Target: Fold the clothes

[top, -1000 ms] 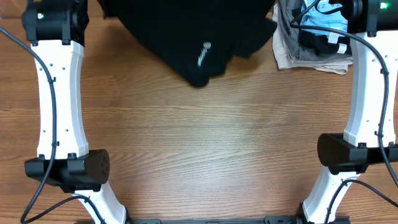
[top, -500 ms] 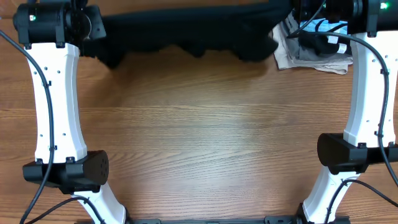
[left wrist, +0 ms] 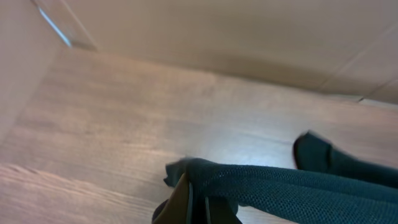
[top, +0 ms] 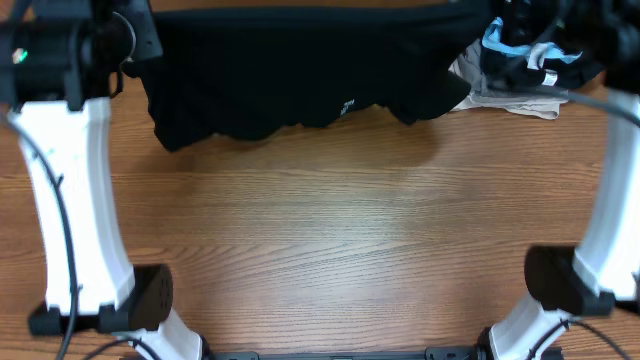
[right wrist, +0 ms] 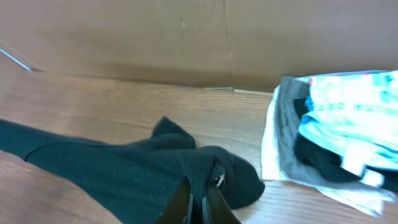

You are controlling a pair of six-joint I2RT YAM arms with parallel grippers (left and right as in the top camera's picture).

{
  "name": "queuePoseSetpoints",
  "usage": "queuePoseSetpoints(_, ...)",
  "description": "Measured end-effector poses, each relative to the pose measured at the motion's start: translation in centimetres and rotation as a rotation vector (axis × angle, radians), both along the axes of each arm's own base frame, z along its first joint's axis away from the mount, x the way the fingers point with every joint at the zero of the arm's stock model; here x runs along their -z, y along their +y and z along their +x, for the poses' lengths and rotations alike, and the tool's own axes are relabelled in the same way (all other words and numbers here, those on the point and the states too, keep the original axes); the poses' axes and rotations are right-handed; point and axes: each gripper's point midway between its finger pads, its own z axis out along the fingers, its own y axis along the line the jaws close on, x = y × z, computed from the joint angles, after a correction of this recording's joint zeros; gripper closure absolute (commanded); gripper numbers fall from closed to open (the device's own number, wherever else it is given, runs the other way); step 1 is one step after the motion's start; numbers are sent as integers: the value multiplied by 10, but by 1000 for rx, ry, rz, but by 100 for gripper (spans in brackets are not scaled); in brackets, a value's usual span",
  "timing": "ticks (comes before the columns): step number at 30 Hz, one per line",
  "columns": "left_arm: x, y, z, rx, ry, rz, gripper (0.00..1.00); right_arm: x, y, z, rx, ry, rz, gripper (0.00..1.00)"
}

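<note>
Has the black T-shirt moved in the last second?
Yes. The black T-shirt has been swung through the air toward the front of the table, its right corner now reaching the garment pile.

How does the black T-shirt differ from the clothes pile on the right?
The black T-shirt is one garment stretched out wide between the left gripper and right gripper; the clothes pile sits bunched on the table, held by neither. The T-shirt is plain black with a small white logo; the pile mixes light blue, grey and beige. Both are fabric at the far edge.
</note>
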Motion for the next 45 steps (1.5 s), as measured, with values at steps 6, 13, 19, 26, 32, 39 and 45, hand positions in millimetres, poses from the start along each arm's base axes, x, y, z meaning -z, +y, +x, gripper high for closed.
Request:
queuePoseSetpoints(6,-68,-9,-59,28,-178,3,96,-59,-4,-78,26,-137,-7,96)
queuePoseSetpoints(13,-91,-9,-85,28,-245,4,96,-68,-7,-92,38,-168,-15,96)
queuePoseSetpoints(19,-63,-9,-32,41,-183,22,96,-50,-8,-32,40,-149,-18,96)
queuePoseSetpoints(26,-30,-9,70,40,-230,36,96,-23,-8,72,35,-222,-27,96)
queuePoseSetpoints(32,-38,-10,129,37,-397,37,96,-40,-9,122,50,-385,3,96)
queuePoseSetpoints(39,-70,-10,120,36,-478,37,96,-61,-12,116,57,-446,11,96)
queuePoseSetpoints(45,-5,-10,83,47,-160,32,96,-13,-8,109,33,-255,22,96)
